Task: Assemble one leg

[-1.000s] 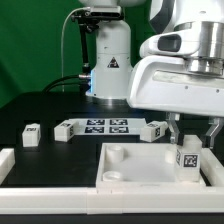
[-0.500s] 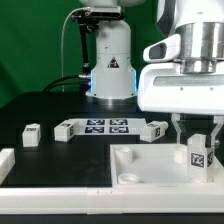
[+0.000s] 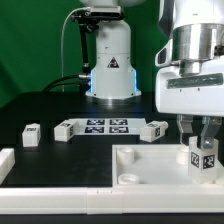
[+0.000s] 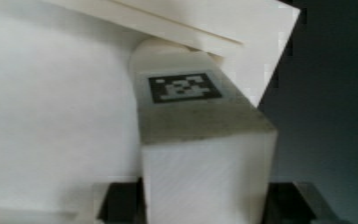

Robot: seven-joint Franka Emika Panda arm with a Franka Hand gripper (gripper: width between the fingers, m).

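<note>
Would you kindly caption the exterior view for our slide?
Gripper holds a chunky white plastic tagged leg upright over the large white square tabletop.

- I see the marker board [image 3: 108, 125] lying flat on the dark worktop [image 3: 55, 108], at mid-scene.
- The big white tabletop [image 3: 150, 168] lies nearer the camera than the marker board, toward the exterior view's right.
- A green backdrop [image 3: 30, 40] stands behind the marker board.

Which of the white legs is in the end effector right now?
The leg at the exterior view's right, upright over the tabletop, clamped in the end effector. The other legs lie loose on the black table.
</note>
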